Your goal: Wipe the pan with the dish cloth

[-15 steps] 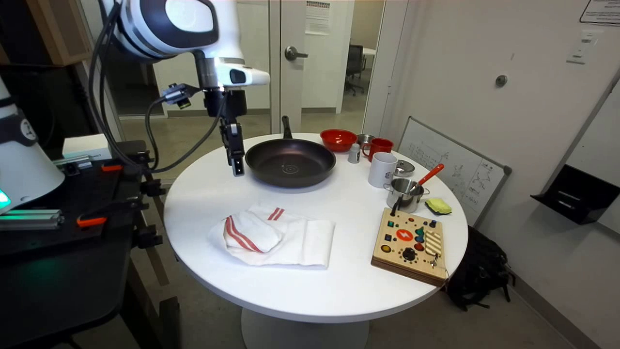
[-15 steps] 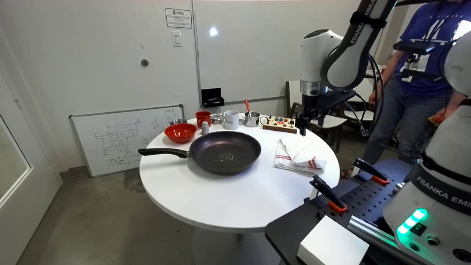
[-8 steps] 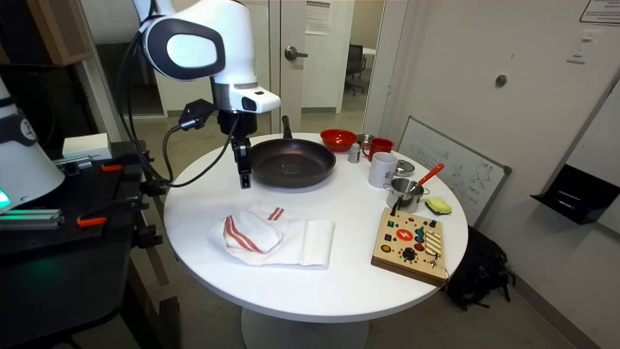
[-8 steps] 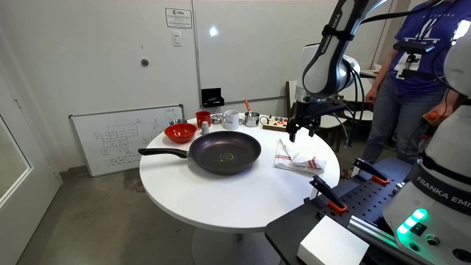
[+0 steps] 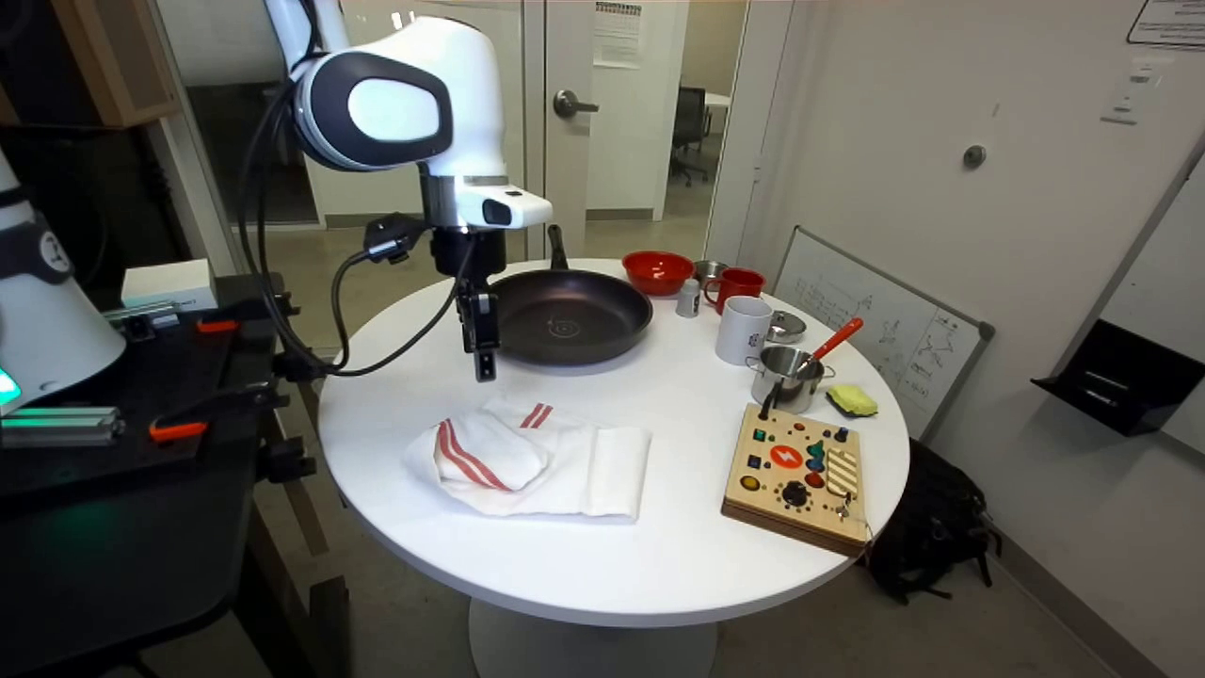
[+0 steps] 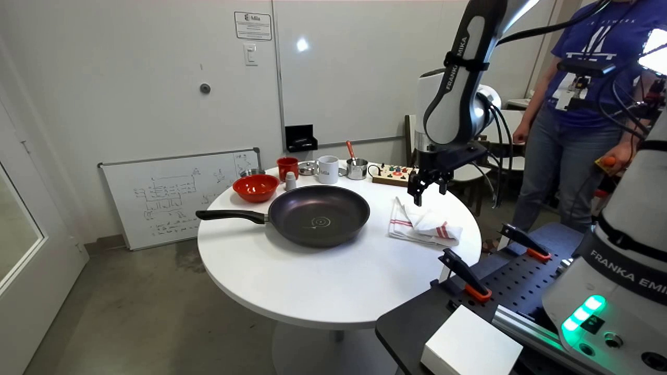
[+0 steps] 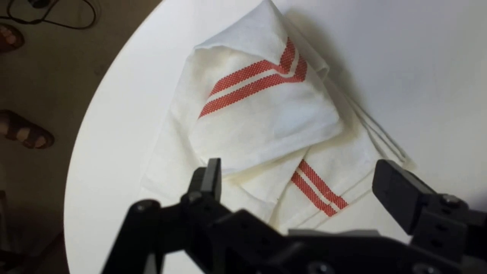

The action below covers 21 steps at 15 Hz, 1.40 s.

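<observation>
Hovering with gripper [image 5: 485, 370] above table [image 5: 697, 560] near cloth [image 5: 551, 466] in an exterior view, showing pan [image 6: 319, 214] flat on table apart from cloth in an exterior view, showing jaws wide apart over folded cloth, gripping nothing, in wrist view.

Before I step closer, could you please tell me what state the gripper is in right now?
Gripper: open, holding nothing; the dish cloth lies ungripped on the table.

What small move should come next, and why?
Probably lower the end effector toward the dish cloth: in the wrist view the jaws stand open with cloth showing between them, and both exterior views show it hanging above the table, holding nothing.
</observation>
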Each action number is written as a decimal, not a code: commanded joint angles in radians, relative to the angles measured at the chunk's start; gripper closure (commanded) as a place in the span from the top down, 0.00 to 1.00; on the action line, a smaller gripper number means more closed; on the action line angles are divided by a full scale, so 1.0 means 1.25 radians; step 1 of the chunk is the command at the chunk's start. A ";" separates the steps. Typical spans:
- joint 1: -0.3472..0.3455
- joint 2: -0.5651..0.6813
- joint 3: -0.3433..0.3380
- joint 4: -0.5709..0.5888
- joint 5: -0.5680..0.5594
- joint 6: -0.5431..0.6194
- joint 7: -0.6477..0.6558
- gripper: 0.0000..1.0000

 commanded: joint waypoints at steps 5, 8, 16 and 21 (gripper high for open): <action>0.035 0.025 -0.019 0.004 0.024 0.001 -0.018 1.00; 0.030 0.018 -0.014 -0.007 0.026 0.010 -0.028 1.00; 0.032 0.051 -0.004 -0.047 0.044 0.128 -0.092 1.00; 0.012 0.118 0.017 -0.044 0.095 0.219 -0.149 1.00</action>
